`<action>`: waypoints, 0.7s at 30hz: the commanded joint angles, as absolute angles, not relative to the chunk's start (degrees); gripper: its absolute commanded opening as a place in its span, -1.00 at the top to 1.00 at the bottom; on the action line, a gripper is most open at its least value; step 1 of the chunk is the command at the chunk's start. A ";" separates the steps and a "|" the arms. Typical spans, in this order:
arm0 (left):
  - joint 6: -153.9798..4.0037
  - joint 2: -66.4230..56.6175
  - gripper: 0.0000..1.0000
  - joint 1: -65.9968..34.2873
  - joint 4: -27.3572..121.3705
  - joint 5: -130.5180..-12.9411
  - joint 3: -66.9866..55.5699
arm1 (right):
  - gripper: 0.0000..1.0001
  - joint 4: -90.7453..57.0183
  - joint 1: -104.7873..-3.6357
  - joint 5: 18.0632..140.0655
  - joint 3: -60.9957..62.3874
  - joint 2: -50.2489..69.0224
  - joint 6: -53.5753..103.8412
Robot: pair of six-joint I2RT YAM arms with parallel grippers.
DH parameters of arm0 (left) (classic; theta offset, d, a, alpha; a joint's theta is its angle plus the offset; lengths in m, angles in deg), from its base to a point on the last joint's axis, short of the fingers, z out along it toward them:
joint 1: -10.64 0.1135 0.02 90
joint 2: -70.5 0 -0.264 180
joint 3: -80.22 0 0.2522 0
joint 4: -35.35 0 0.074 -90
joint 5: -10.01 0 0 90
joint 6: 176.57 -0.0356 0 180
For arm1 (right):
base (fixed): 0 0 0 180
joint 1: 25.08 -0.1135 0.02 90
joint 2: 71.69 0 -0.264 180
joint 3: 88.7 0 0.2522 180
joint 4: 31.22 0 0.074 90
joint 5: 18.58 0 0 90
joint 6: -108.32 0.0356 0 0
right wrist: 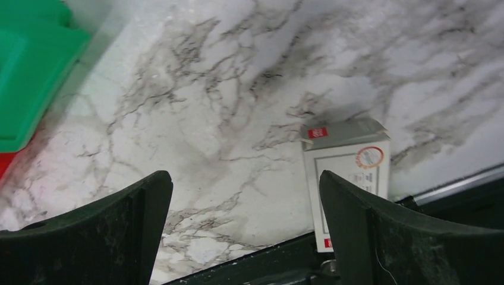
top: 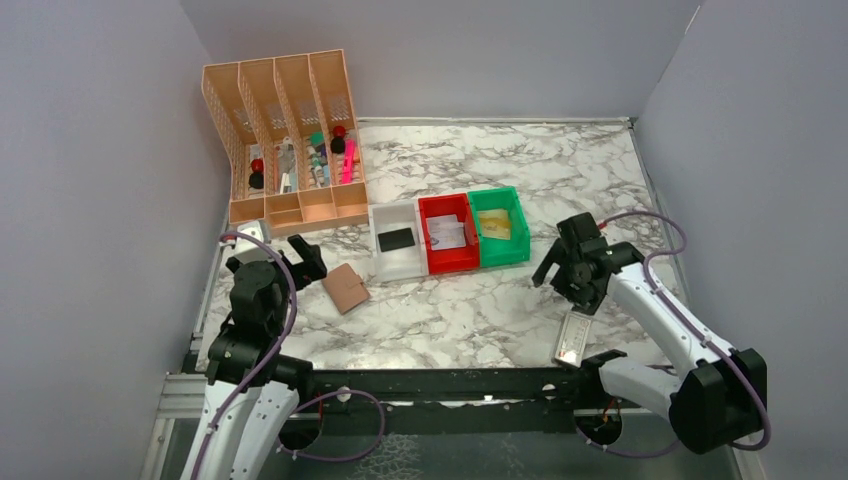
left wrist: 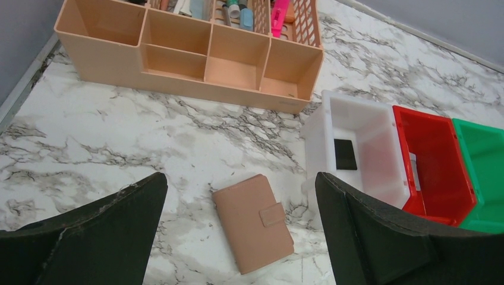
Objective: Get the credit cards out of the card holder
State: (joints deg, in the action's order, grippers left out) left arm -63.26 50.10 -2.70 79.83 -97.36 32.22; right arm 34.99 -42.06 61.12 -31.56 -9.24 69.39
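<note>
My left pincer (left wrist: 241, 178) is spread wide and empty. The card holder (left wrist: 252, 231) lies shut, flat on the desk (left wrist: 89, 148), framed between its fingers in the wrist view. A dark card (left wrist: 345, 154) lies in the white bin (left wrist: 356, 113) nearby. My right pincer (right wrist: 243, 178), spread and empty, hovers beside a small box (right wrist: 347, 160).

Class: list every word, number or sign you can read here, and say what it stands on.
None can be read.
Small white cardboard box: red tag and round orange-ringed stamp, print too blurred.
White slip in the red plastic bin: markings too small.
</note>
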 commanded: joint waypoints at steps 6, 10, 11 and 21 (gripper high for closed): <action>-62.53 47.97 -0.98 -2.04 76.85 -93.27 33.00 | -0.99 53.84 -41.49 56.31 -29.12 -1.07 80.76; -62.66 44.69 -0.98 -2.01 76.67 -92.06 32.86 | -0.99 50.02 -41.54 61.91 -31.42 2.11 81.04; -62.62 43.84 -0.98 -2.02 76.59 -91.55 32.80 | -0.99 48.52 -41.54 62.03 -31.04 3.56 80.81; -62.57 35.93 -0.98 -1.59 75.10 -86.81 32.28 | -0.99 38.78 -40.99 56.30 -18.75 29.78 80.10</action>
